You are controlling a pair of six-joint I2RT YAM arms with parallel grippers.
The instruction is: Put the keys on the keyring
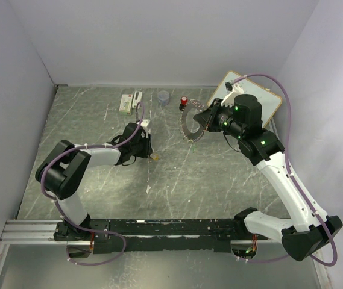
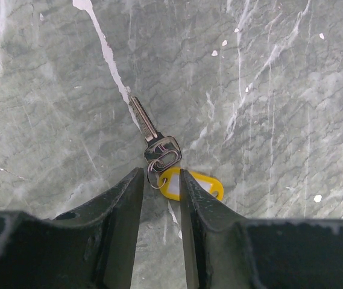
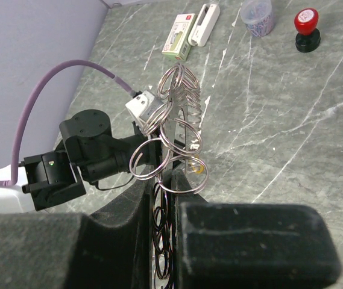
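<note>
My right jaws clamped the keyring (image 3: 180, 96). Left of it, my left jaws stood apart around the yellow key (image 2: 162, 150), not on yet.

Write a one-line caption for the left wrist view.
Left pincer, jaws apart, straddling the yellow tag of a silver key on the marbled table.

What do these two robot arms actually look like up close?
The left arm and right arm have white links between chunky black joints, each trailed by a purple cable. Green lights glow near the right wrist. The fingers are blunt black wedges.
</note>
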